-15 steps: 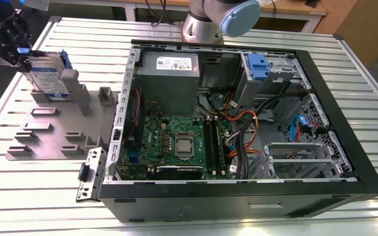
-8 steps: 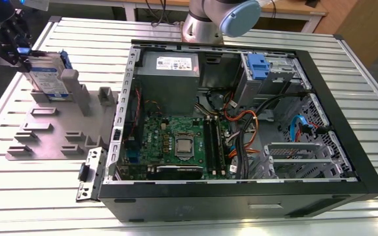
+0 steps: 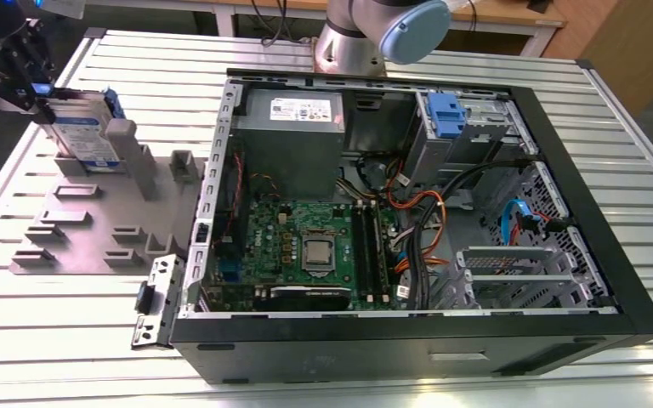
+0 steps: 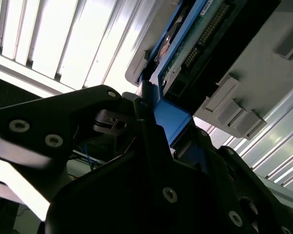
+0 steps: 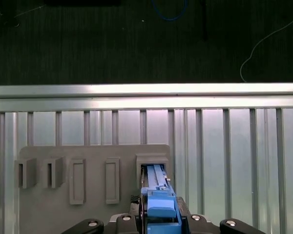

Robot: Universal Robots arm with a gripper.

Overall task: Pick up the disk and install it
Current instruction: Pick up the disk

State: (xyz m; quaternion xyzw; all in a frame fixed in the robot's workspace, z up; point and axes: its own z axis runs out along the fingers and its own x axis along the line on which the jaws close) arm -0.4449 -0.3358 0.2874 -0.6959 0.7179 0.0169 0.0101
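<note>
**Jaws:** clenched on the blue bracket [image 5: 158, 208] at the upper edge of the disk [image 3: 82, 129], pressing from both flat sides. The gap is no wider than the drive itself, as both wrist views show.

**Disk:** 1, upright, with its lower end seated in an end slot of the grey holder [image 3: 88, 223]. It is at the exterior view's left, well apart from the computer case [image 3: 599, 285].

**Holder:** 1, resting on the slatted bench [image 3: 31, 344] just beside the case.

**Case:** 1, lying open, with its circuit board [image 3: 303, 246] and loose cables [image 3: 423, 212] exposed.

**Hazards (judged):**
- The hold is on plastic rather than metal, so the bracket may flex and let the drive slip or twist.
- A lift that is not straight could wedge the disk in its slot and drag the holder along.
- The cables inside the case could snag the disk.
</note>
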